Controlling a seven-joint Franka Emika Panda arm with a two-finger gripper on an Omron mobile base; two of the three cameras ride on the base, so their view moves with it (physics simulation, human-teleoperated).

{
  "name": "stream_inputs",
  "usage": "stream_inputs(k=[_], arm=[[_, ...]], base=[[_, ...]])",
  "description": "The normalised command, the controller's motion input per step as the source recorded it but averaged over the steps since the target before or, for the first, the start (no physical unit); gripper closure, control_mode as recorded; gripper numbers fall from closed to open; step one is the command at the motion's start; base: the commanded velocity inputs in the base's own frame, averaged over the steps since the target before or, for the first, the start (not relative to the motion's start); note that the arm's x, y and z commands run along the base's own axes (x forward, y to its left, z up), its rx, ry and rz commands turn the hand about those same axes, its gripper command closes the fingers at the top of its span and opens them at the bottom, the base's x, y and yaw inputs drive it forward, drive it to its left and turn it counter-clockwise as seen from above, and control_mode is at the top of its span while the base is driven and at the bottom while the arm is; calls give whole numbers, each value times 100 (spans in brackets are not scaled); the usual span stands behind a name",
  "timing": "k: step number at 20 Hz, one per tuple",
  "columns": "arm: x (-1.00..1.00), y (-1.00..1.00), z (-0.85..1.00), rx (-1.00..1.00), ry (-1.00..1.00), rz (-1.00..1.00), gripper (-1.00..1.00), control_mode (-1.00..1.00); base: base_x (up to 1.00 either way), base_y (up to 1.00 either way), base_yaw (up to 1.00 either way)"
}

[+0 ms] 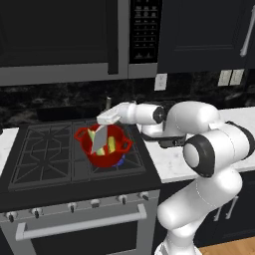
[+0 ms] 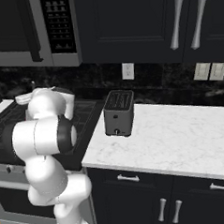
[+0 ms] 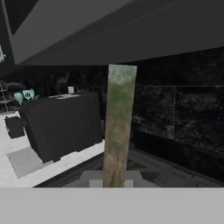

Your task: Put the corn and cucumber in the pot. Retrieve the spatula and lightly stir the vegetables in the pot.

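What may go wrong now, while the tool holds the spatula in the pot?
The pot sits at the front right of the stove, and the spatula leans into it; a hard sweep might push or tip it. The corn and cucumber stand up to the rim, so stirring may flick one out. The tool grips the handle well below its end, but it might still slip.

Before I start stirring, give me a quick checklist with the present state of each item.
1. Corn in the pot: ok, yellow piece inside.
2. Cucumber in the pot: ok, green piece inside.
3. Spatula held: ok, gripper is shut on its handle.
4. Blade down in the pot: ok, it hangs between the vegetables.
5. Blade touching the pot's bottom: cannot tell.
6. Pot seated on the stove: ok, upright on the grate.
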Motion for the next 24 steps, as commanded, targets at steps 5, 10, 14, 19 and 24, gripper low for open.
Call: stream_inputs(k=[5,10,14,19,24], arm=[[70,-76,-31,15,0,42,100,-100],[71,-58,-2,19,-1,40,100,-100],[57,-52,0,20,-6,38,100,-100],[42,-71,0,16,-7,39,100,-100],[31,-89,-26,11,-3,38,100,-100]], base=[[0,0,0],[0,0,0],[0,0,0],[0,0,0],[0,0,0]])
